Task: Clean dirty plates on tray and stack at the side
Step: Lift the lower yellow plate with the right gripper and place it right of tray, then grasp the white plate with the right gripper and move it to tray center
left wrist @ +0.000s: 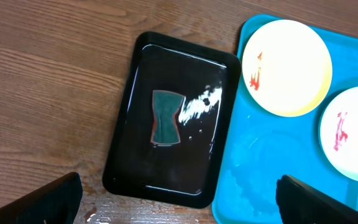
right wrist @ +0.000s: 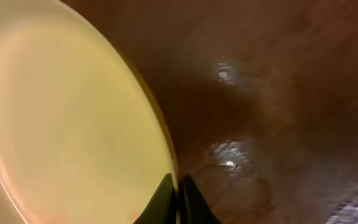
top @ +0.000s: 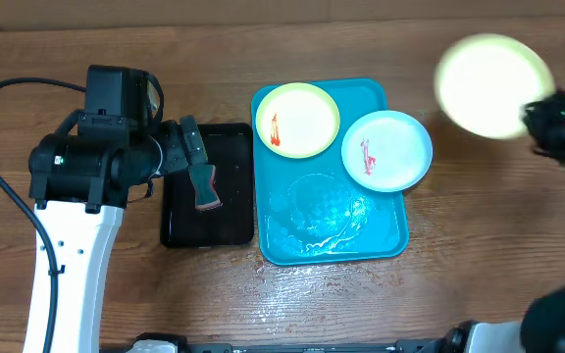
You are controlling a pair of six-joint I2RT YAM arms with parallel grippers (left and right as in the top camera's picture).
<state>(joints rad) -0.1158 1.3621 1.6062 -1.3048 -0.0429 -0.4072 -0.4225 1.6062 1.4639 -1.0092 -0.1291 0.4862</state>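
A: Right, a wide wooden surface (top: 459, 265) fills the view, and the biggest thing on it is the turquoise tray (top: 381, 240), wet and shining across its near half.

B: Just left of it, almost touching, is the smaller black tray (top: 179, 230), glossy with water too.

A: Plates now. A pale yellow-green plate (top: 297, 120) sits in the tray's far left corner. The light blue plate (top: 386, 149) is beside it, hanging out over the tray's right rim.

B: And the third plate (top: 493, 83), also yellow-green, is off the tray altogether, over bare wood at the far right and blurred from above.

A: The right hand (right wrist: 178, 200) has it, fingers pinched tight on the rim.

B: The left hand (left wrist: 179, 186) hangs above the black tray, fingers spread wide, gripping nothing.

A: Under it, the green sponge (left wrist: 166, 118) lies flat in the middle of the black tray.

B: Smallest of all is a red smear (top: 275, 129) on the tray's yellow-green plate, with another on the blue plate's white centre.
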